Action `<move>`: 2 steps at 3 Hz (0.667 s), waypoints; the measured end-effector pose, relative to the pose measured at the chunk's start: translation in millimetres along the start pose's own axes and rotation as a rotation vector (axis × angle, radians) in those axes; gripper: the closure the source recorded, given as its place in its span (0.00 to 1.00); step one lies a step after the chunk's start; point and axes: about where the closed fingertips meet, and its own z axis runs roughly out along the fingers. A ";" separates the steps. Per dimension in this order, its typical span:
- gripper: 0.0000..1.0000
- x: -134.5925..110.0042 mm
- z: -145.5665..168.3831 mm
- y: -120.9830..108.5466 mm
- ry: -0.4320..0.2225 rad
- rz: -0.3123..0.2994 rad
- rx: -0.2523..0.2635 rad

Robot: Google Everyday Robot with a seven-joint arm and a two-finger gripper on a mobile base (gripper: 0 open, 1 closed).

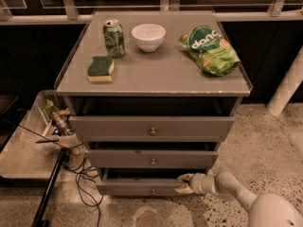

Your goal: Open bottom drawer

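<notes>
Tool (185,184) at bottom drawer (137,187) rt end, mid drawer (151,158) close above; cables (81,176) on floor left.

The gripper (185,183) was seen low in the view, toward five o'clock from centre, and was coloured a pale yellowish tan. It was joined to a short, off-white cylindrical wrist (202,182). Behind that, a smooth, rounded off-white forearm (232,192) was seen, widening at five o'clock into a large, pale domed shell (275,213) cut off by the corner.

The gripper (183,184) sits at the right end of the bottom drawer (132,187).
</notes>
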 end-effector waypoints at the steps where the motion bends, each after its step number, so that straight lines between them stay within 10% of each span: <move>1: 1.00 2.9 -4.8 10.0 -0.006 0.007 -0.002; 2: 1.00 1.7 -6.2 11.8 -0.006 0.007 -0.002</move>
